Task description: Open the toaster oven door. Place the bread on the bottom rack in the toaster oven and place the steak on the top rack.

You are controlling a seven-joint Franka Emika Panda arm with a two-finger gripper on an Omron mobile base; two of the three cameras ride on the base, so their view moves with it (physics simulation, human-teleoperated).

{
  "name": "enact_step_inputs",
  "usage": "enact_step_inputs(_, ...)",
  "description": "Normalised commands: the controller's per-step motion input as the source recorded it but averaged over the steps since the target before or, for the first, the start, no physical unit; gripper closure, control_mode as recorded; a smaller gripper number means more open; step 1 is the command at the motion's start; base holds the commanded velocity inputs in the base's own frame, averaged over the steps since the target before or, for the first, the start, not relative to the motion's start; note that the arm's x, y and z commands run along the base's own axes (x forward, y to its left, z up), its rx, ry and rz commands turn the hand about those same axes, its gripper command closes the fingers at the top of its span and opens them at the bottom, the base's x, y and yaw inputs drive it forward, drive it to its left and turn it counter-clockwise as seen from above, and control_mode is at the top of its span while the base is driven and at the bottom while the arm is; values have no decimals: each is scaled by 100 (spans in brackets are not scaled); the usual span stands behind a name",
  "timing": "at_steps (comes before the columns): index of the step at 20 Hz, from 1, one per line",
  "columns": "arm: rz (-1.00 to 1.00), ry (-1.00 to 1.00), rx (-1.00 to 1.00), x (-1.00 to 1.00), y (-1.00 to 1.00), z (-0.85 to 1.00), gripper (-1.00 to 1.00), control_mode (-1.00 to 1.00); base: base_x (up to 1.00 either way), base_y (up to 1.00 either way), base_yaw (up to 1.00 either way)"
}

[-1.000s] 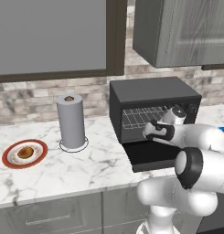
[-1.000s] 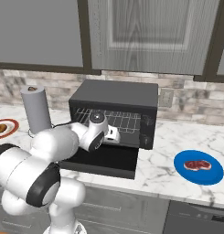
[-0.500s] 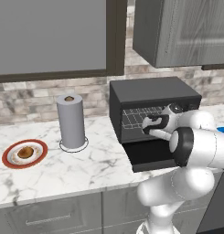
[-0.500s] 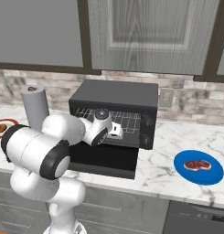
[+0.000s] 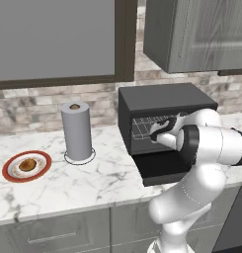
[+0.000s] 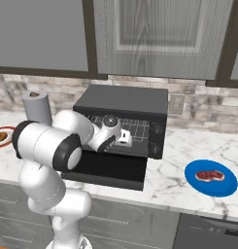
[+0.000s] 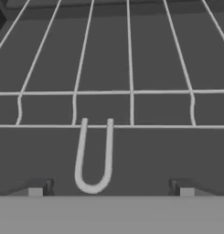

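Note:
The black toaster oven stands on the counter with its door folded down flat. My gripper is open at the oven's mouth, just above the door. In the hand view the bottom rack lies close ahead, and its loop handle sits between my fingertips, left of middle and untouched. The bread rests on a red-rimmed plate far left. On a blue plate at the right lies the steak.
A paper-towel roll stands upright left of the oven. Wall cabinets hang above the marble counter, with a stone backsplash behind. Drawer fronts run below the counter edge.
The hand has shifted a little left and deeper toward the oven's opening, and the elbow has swung up and in. The jaws stayed open. Oven, plates and food have not moved.

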Motion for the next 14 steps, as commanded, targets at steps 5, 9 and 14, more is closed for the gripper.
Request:
enact_step_inputs(5, 0, 0, 0, 30, 0, -12, -100, -100, 0, 0, 0)
enact_step_inputs(9, 0, 0, 0, 31, 0, -18, -100, -100, 0, 0, 0)
enact_step_inputs(14, 0, 0, 0, 29, -2, -15, -100, -100, 0, 0, 0)
